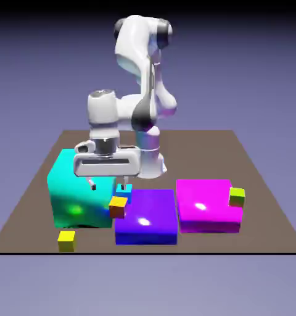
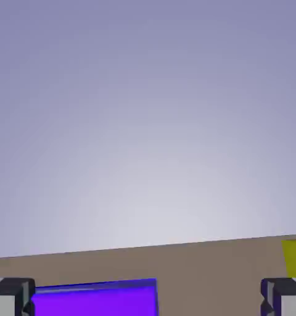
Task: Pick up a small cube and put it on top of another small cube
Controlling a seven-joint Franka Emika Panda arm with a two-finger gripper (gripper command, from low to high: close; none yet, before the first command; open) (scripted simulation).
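Tool spread, empty, hovering between cyan block and purple block. Tiny plain bright-yellow cube on worktop, nearer camera than tool, apart. Likely rigid, light; pinch opposite flat sides.

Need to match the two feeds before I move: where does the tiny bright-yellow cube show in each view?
Exterior view: the tiny bright-yellow cube sits on the brown table near its front edge, at the exterior view's lower left, in front of the big cyan block.
Hand view: the cube is cut by the right edge, above the right fingertip.
Shared landmark: the big purple block, bottom left in the hand view.
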